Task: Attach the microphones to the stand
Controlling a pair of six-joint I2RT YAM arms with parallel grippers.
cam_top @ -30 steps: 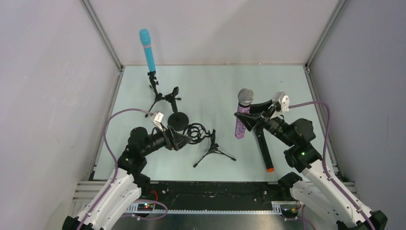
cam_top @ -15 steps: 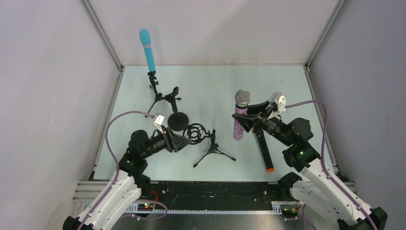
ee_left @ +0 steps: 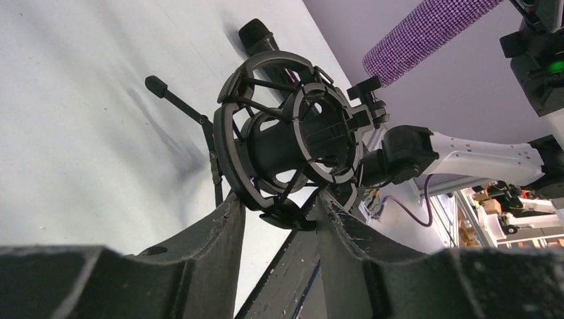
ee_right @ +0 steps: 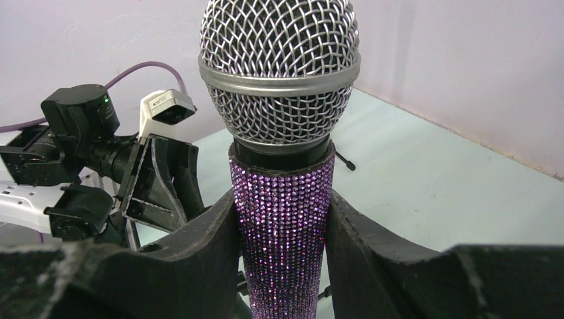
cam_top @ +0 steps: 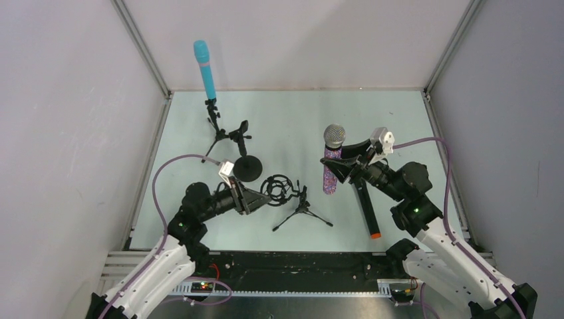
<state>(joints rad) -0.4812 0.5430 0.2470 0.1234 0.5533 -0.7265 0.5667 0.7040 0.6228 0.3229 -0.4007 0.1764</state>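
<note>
A black tripod stand [cam_top: 302, 211] carries a round shock mount [cam_top: 279, 189] [ee_left: 292, 143] near the table's middle. My left gripper [cam_top: 265, 197] [ee_left: 278, 199] is partly open around the mount's lower rim, a finger at each side. The purple glitter microphone [cam_top: 330, 166] [ee_right: 279, 86] stands upright, silver mesh head up, with my right gripper [cam_top: 336, 169] [ee_right: 282, 206] shut on its body, right of the mount and above the table. The light blue microphone [cam_top: 205, 70] sits upright in a tripod stand [cam_top: 214, 126] at the back left. The black microphone with the orange end [cam_top: 367, 212] lies on the table under the right arm.
A small stand with a round black base [cam_top: 246, 167] and a clip on top [cam_top: 241, 129] is just behind the left gripper. White walls with metal frame posts [cam_top: 143, 50] close in the pale green table [cam_top: 292, 113] on three sides.
The left jaws have narrowed around the shock mount, and mount and tripod have shifted a little to the right. The right gripper has carried the purple microphone slightly left.
</note>
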